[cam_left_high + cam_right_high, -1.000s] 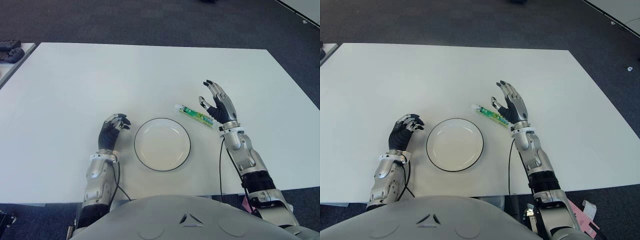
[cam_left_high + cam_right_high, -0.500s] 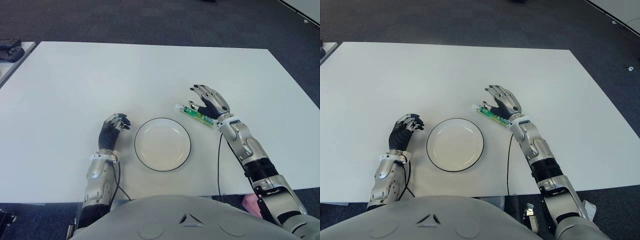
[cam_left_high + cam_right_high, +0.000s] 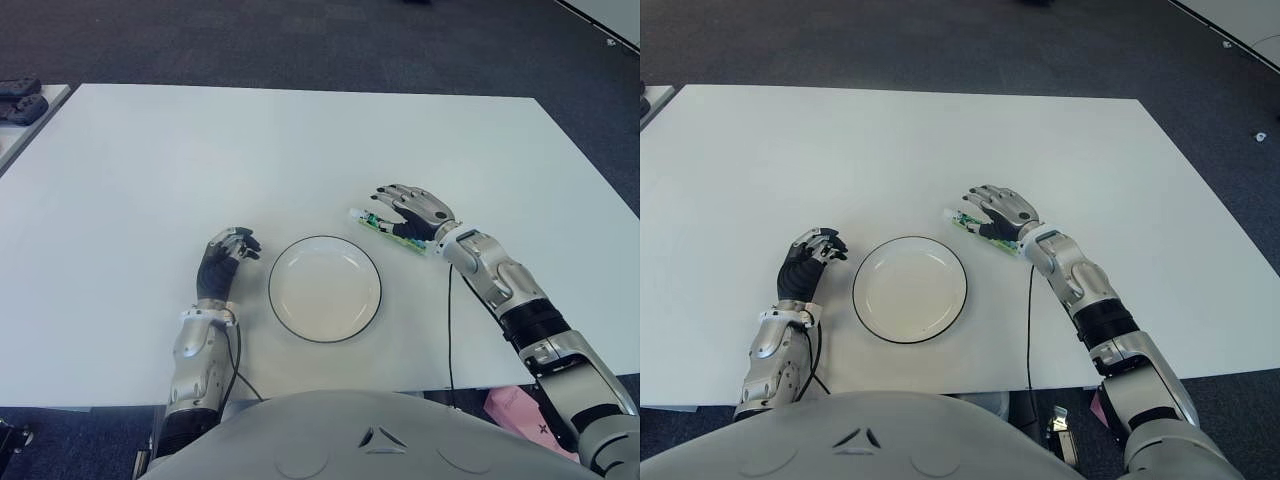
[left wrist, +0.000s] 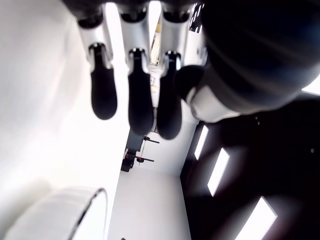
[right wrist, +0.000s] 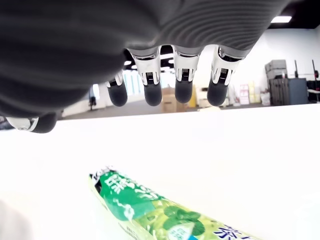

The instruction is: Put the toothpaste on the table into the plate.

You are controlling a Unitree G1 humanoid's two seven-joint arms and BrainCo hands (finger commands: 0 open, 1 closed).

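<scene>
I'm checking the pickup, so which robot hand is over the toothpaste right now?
The right robot hand, fingers spread above the toothpaste beside the plate. The left robot hand sits curled on the plate's other side.

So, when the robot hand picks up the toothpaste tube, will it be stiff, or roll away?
The toothpaste tube lies flat and looks flattened, so it probably will not roll. Its glossy printed skin may be slippery. The right robot hand hovers open over it; being thin and low on the table, it may be hard to pinch.

White table (image 3: pixel 300 140), dark carpet (image 3: pixel 300 40)
</scene>
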